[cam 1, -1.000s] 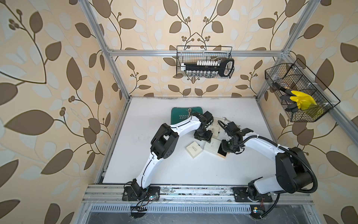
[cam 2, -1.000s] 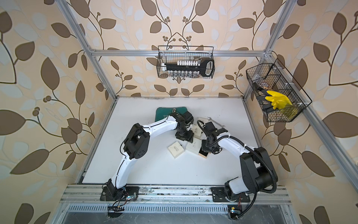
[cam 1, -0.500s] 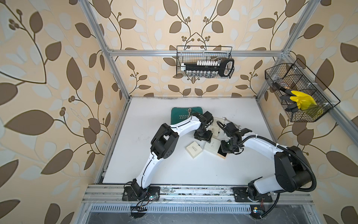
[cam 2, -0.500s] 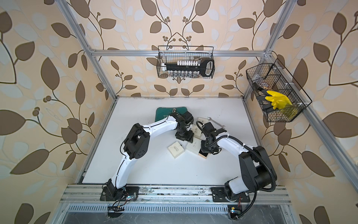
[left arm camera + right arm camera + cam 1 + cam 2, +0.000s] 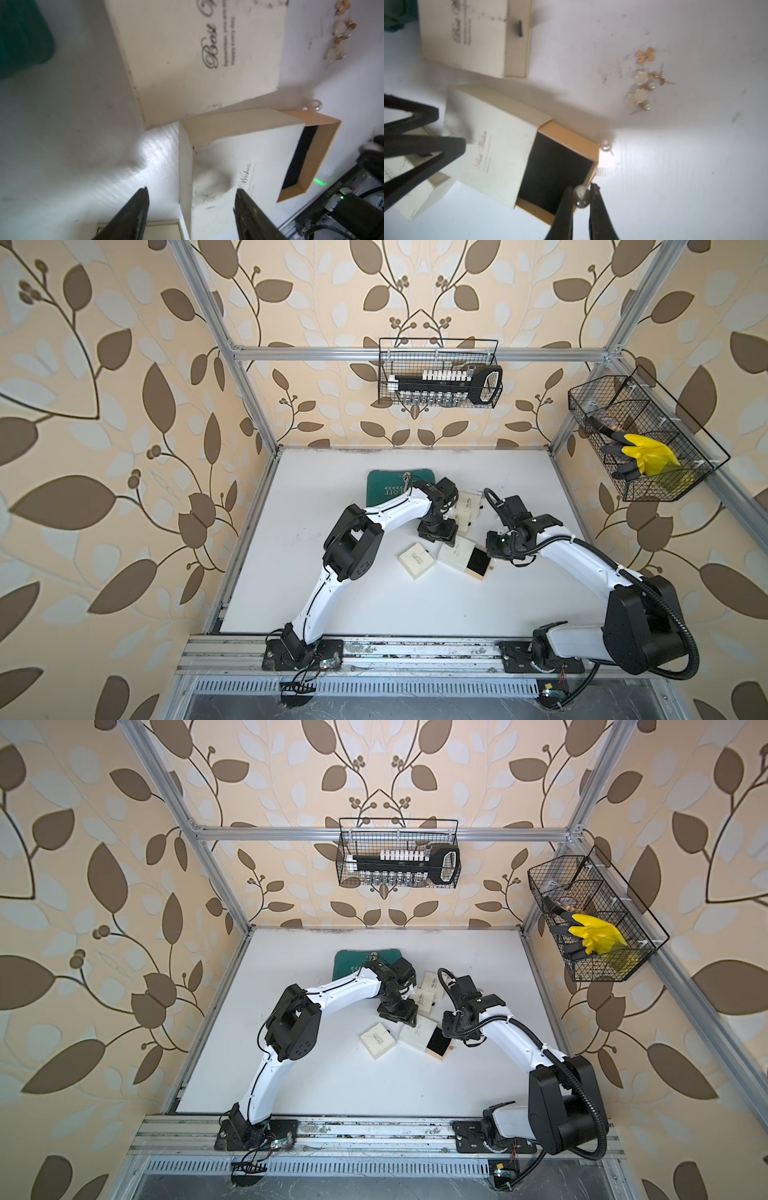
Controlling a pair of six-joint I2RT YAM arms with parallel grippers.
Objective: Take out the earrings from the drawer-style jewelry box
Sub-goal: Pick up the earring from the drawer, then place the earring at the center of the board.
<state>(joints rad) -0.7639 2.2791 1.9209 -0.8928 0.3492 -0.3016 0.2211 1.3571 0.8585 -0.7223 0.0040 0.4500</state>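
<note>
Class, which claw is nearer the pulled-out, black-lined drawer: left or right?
Right. The right claw is at the outer edge of the drawer, pinching a pearl. The left claw is spread over the far end of the box cover.

- A laboratory robot cell;
- aluminium frame (image 5: 332, 351) bounds it; leaf-print wallpaper panels (image 5: 104, 427) line its sides;
- two arms (image 5: 582, 560) bolted to a base rail (image 5: 415, 649) before me.
</note>
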